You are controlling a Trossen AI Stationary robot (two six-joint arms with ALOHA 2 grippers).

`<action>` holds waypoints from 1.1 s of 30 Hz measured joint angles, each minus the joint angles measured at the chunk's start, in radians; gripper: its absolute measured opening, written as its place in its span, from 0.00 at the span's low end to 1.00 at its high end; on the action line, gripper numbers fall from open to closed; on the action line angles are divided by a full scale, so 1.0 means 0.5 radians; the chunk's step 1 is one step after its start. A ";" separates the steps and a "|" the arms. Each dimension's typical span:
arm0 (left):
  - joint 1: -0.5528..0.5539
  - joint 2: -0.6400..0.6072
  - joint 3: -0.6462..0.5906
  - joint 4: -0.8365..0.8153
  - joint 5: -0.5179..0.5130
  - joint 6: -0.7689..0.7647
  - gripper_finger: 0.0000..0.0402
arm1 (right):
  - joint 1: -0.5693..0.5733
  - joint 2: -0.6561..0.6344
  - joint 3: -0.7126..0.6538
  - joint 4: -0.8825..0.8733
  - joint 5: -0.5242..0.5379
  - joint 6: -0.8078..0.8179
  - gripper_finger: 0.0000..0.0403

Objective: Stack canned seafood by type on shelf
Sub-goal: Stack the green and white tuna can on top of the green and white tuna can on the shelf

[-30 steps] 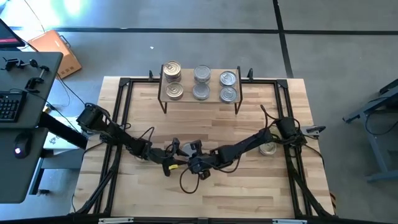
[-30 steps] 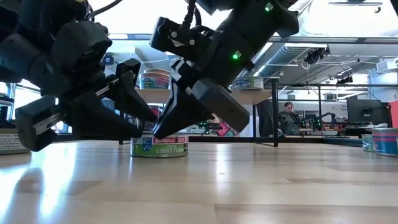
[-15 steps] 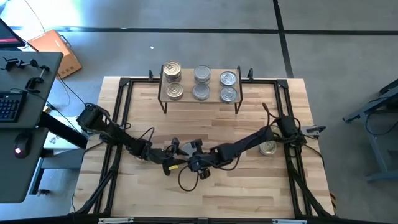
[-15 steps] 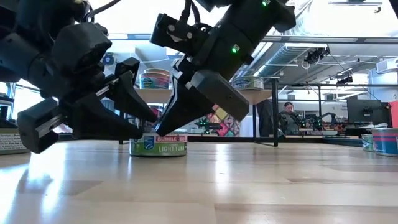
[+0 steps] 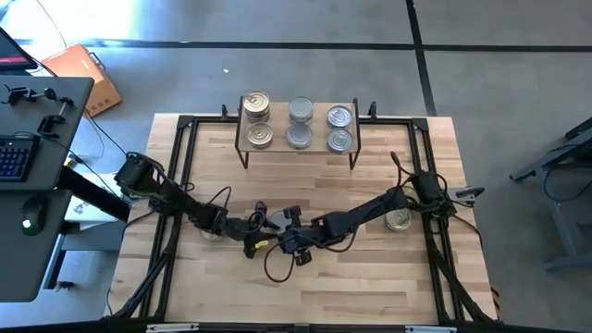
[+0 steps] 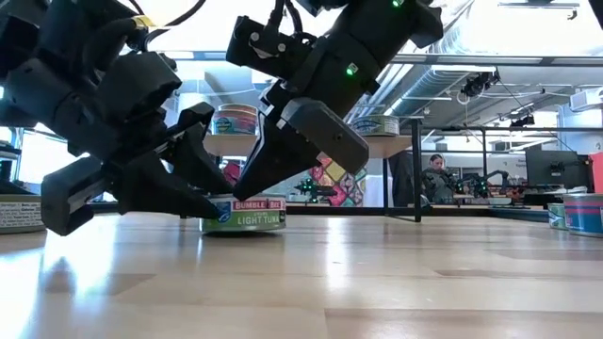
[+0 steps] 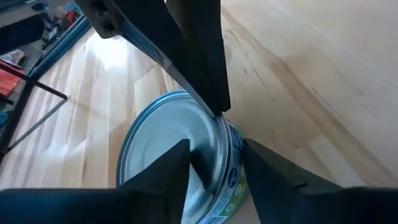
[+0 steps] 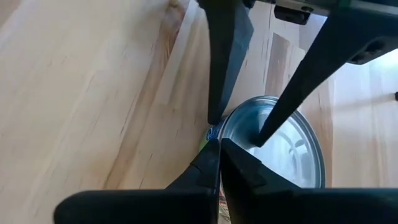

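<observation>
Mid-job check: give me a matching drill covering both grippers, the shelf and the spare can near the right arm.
Things:
1. left gripper
2. right gripper
3. shelf
4. spare can

States or places:
A. shut, tip at the tuna can's rim
B. beside the right arm
C. open, fingers astride the tuna can's rim
D. holds six cans

Pairs: 1-C, 2-A, 3-D, 4-B

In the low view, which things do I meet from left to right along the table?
Tin at the left edge → left gripper → light tuna tin → shelf leg → tins at the right edge.
</observation>
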 joint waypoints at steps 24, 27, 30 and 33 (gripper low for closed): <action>-0.009 -0.009 0.000 0.038 0.097 -0.002 0.00 | 0.024 -0.127 0.005 -0.108 -0.015 0.057 0.00; -0.026 -0.030 -0.001 0.032 0.084 0.013 0.00 | 0.023 -0.127 0.004 -0.152 -0.012 0.103 0.00; -0.038 -0.056 0.003 0.041 0.055 0.022 0.00 | 0.021 -0.127 0.004 -0.201 -0.014 0.104 0.02; -0.044 -0.085 0.008 0.044 0.046 0.036 0.00 | 0.022 -0.127 0.002 -0.236 -0.014 0.089 0.10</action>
